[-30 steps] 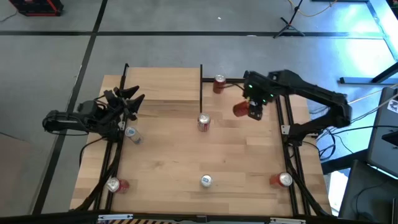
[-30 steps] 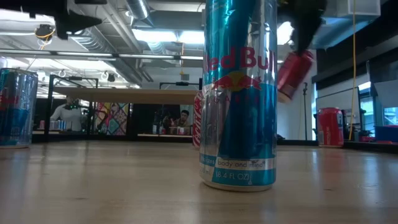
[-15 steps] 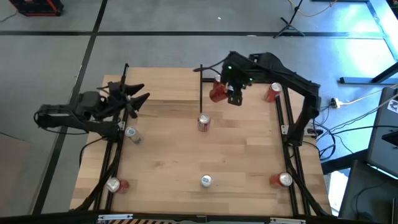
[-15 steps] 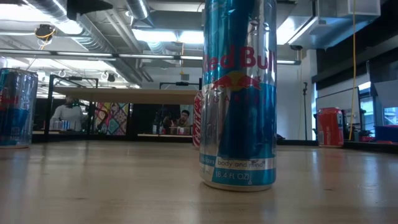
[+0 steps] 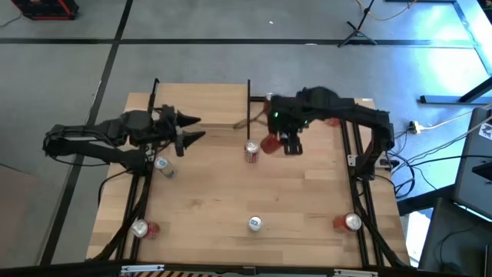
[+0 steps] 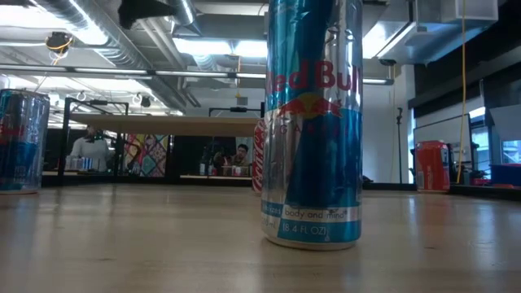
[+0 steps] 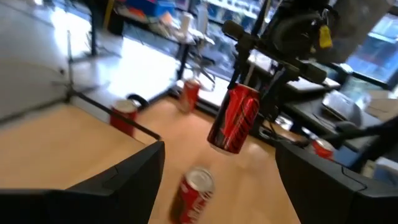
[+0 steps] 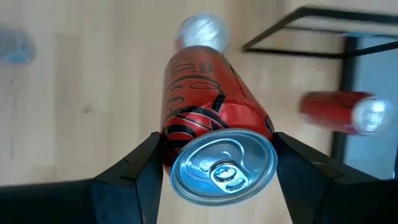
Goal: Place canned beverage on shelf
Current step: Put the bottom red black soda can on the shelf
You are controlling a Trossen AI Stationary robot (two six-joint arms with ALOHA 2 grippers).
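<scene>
Just right of the shelf, above mid-table, right gripper pinches a red can held aloft, tilted, presumably for carrying to the shelf top; left gripper hovers spread over the shelf's near edge

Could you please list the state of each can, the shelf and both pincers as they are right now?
Right pincer: shut on the held can, above the table.
Held can: red, lifted, tilted.
Middle can: upright on the table.
Front can: upright.
Front-right can: upright.
Front-left can: upright.
Can by the left arm: upright.
Shelf: nothing on top.
Left pincer: open, empty, over the shelf edge.
</scene>
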